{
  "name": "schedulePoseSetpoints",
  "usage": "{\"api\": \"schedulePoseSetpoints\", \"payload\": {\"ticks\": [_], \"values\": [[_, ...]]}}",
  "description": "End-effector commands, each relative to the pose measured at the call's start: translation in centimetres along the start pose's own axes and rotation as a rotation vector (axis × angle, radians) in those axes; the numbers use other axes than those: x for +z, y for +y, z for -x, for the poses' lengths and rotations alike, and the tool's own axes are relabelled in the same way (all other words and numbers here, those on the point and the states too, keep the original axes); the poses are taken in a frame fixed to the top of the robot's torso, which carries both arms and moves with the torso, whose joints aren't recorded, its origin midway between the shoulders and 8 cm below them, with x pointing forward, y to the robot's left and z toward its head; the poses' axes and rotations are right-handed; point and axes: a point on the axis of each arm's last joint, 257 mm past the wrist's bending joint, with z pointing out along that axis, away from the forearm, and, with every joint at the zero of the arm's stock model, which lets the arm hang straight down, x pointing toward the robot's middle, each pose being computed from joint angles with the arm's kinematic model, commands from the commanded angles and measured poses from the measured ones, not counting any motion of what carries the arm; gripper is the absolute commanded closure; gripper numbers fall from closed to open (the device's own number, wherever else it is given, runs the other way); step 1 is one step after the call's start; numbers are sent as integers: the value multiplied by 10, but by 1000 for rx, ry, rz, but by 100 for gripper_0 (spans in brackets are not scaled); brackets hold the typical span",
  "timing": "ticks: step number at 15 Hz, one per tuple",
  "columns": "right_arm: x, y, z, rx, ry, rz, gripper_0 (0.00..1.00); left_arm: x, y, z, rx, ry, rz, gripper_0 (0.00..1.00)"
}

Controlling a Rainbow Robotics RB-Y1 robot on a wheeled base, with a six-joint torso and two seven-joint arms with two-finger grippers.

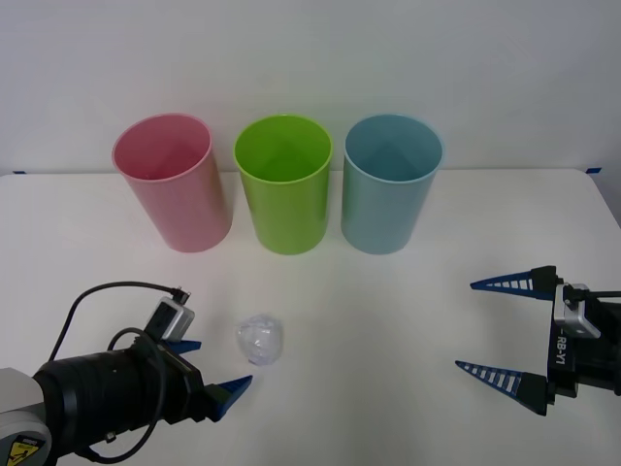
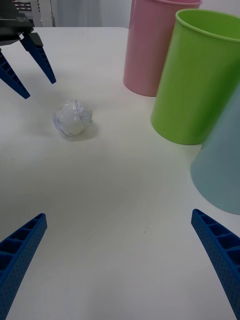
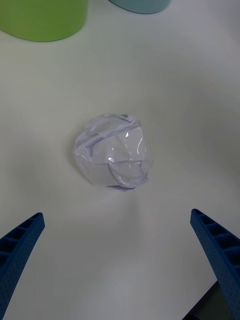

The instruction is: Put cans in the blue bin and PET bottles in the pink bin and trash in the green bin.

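Note:
The trash [image 1: 259,339], a whitish crumpled ball of clear wrap, lies on the white table in front of the bins. My left gripper [image 1: 209,367] is open just short of it, and the ball [image 3: 112,152] sits a little beyond the left gripper [image 3: 116,215] fingertips, untouched. At the back stand the pink bin [image 1: 173,184], the green bin [image 1: 283,189] and the blue bin [image 1: 388,194] in a row. My right gripper [image 1: 466,325] hangs open at the right, far from the ball [image 2: 73,118]. Cans and PET bottles are out of view.
The white table [image 1: 388,320] stretches bare but for the ball between the two grippers and up to the bins. A white wall rises behind the bins. The table's right edge runs close past the right arm.

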Motion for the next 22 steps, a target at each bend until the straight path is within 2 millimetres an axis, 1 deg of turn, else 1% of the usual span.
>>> {"api": "schedulePoseSetpoints", "payload": {"ticks": [1,3,6,8,11,13,16,22], "values": [[0,0,0,0,0,0,0,14,-1,8,11,-3,15,0],[0,0,0,0,0,0,0,26,-4,13,30,-4,14,4],[0,0,0,0,0,0,0,38,-6,18,47,4,13,4],[0,0,0,0,0,0,0,45,-3,21,48,7,26,4],[0,0,0,0,0,0,0,50,-2,20,77,19,51,4],[0,0,0,0,0,0,0,55,-5,21,107,25,66,4],[0,0,0,0,0,0,0,64,-6,21,130,37,70,7],[0,0,0,0,0,0,0,71,-3,22,141,46,80,8]]}}
